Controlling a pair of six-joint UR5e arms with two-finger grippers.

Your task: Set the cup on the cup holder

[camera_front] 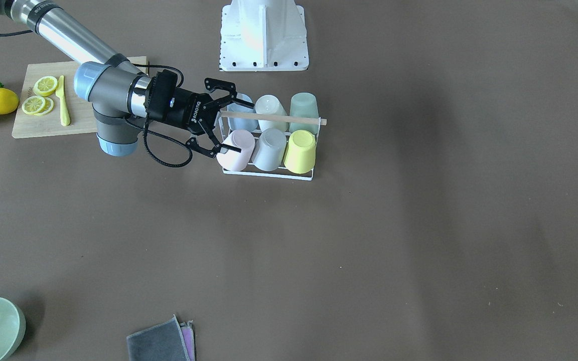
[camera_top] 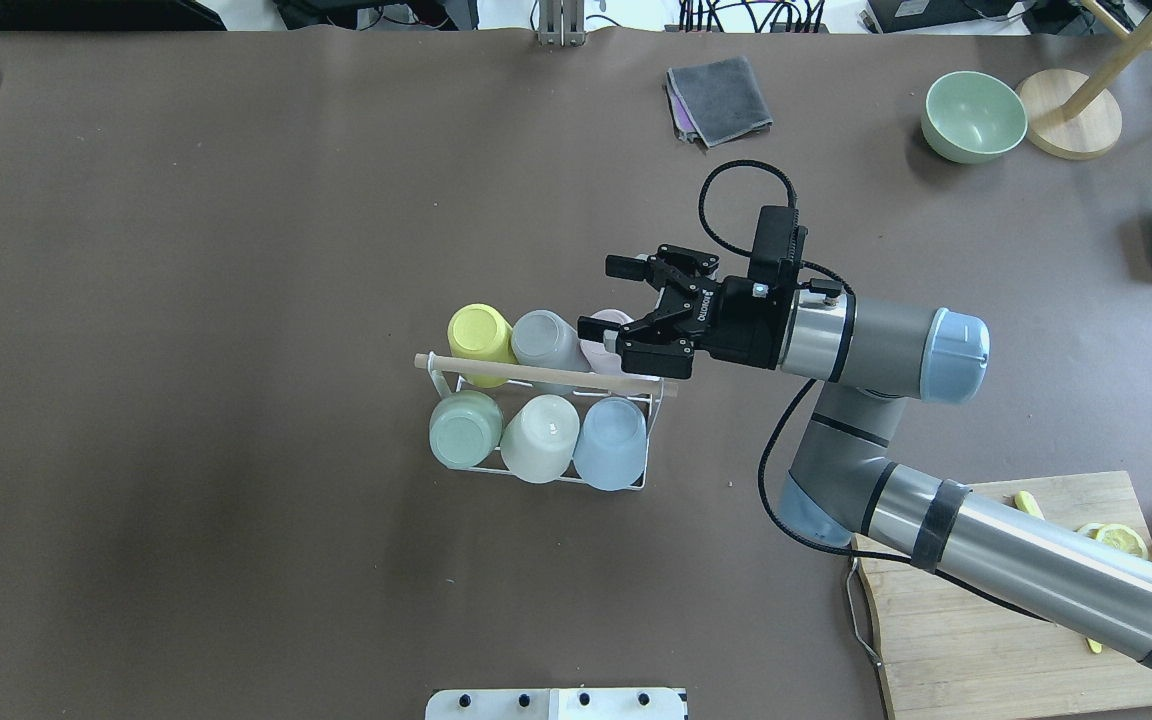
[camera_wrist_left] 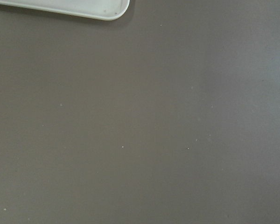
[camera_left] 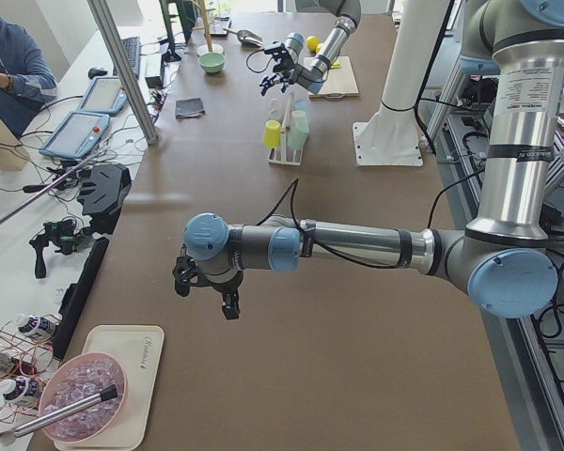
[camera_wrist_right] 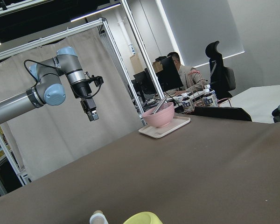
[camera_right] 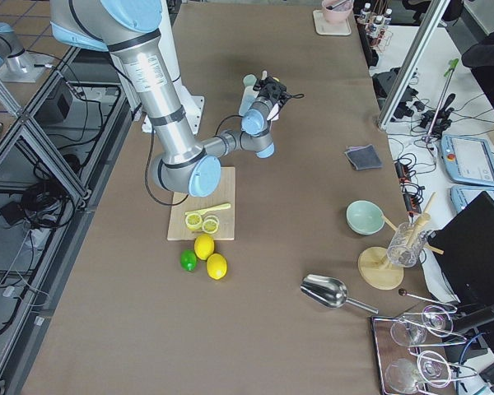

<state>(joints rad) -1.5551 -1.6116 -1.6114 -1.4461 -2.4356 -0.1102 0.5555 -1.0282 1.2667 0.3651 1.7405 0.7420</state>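
- Mid-counter, cup holder point(camera_top: 636, 485) carries six upturned cups; pink cup point(camera_front: 235, 150) at its end.
- Right gripper point(camera_front: 230, 124) spread wide, fingers point(camera_front: 231, 148) straddling pink cup's end, gripping nothing.
- Left gripper point(camera_left: 207, 289) far off; empty, open or closed unclear.

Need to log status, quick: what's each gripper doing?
Left gripper: holding nothing, open or closed unclear.
Right gripper: open, around the pink cup on the cup holder.
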